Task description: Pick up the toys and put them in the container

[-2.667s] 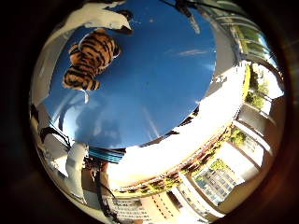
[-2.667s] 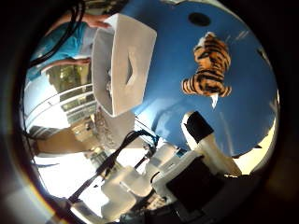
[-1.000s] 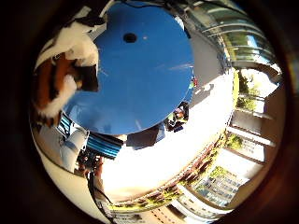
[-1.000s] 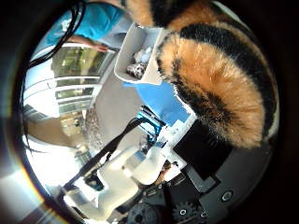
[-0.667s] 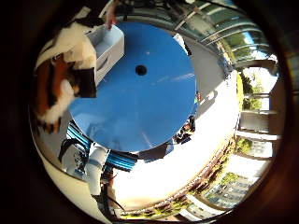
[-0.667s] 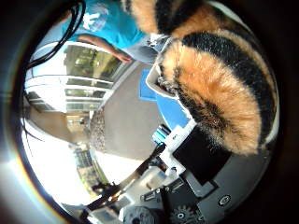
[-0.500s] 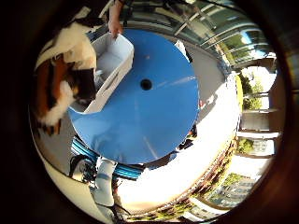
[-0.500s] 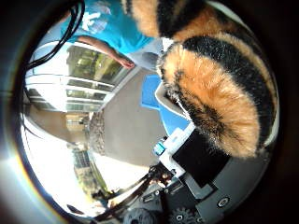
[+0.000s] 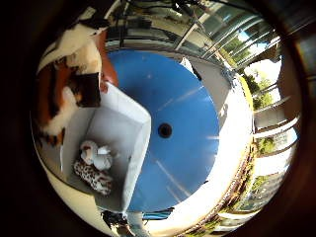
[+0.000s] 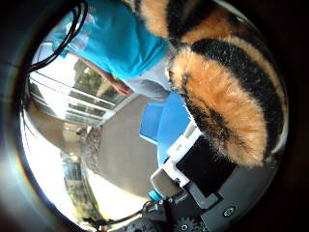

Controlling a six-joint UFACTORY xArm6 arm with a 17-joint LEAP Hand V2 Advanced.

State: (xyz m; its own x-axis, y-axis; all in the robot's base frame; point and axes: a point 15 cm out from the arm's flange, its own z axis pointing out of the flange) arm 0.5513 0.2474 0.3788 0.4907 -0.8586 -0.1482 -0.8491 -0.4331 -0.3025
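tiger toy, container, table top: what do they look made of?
Tiger toy: plush, with fuzzy orange and black striped pile. Container: probably fabric, with thin creased matte white walls. Table top: hard, smooth blue surface with streaky glare, maybe painted or laminate; I can't tell which.

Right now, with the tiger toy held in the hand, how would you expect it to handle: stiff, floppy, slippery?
The tiger toy looks furry and plush, so probably soft, light and squashy. Fur should grip rather than slip. It would likely land quietly in the white container.

The hand [image 10: 203, 179] shows white blocky shells, black flat panels, a grey body with screws and a small gear.
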